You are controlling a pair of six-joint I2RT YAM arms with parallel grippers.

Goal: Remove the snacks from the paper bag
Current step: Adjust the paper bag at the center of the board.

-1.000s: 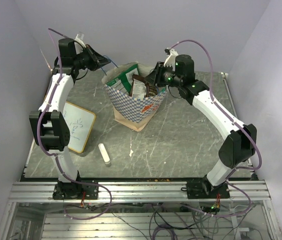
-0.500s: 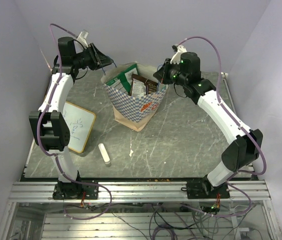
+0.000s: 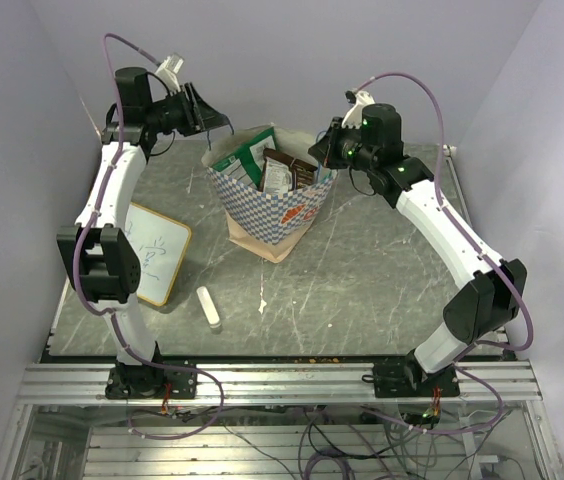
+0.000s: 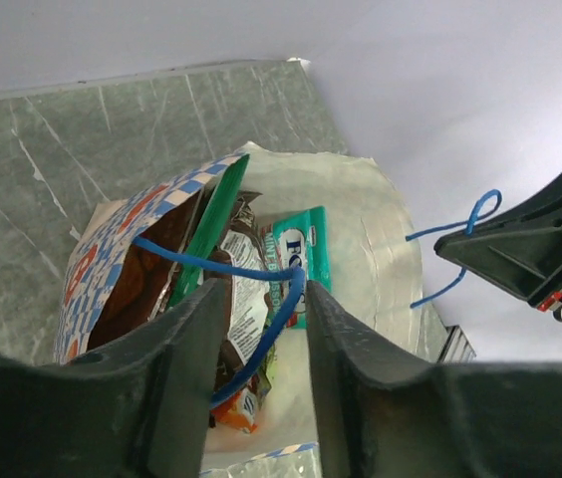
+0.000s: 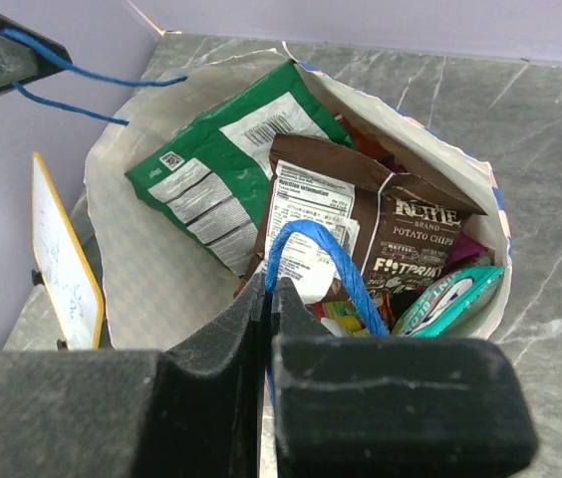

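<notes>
The paper bag [image 3: 272,215] stands upright and open on the table, full of snacks. A green packet [image 5: 226,149], a brown chip bag [image 5: 401,229] and a teal packet [image 5: 450,299] lie on top; several more sit under them. My right gripper [image 5: 271,289] is shut on the bag's right blue cord handle [image 5: 311,239], above the right rim [image 3: 320,150]. My left gripper [image 4: 266,289] is over the left rim [image 3: 212,115]. Its jaws stand apart, and the left cord handle [image 4: 281,319] runs between them, bent against one fingertip.
A wood-framed whiteboard [image 3: 157,252] lies at the left of the table. A small white cylinder [image 3: 208,307] lies in front of the bag. Lilac walls close in the back and both sides, near both wrists.
My left gripper has risen and drawn back a little with its cord. My right gripper lifted up and right from the rim with its handle, then held still. The bag stays put.
</notes>
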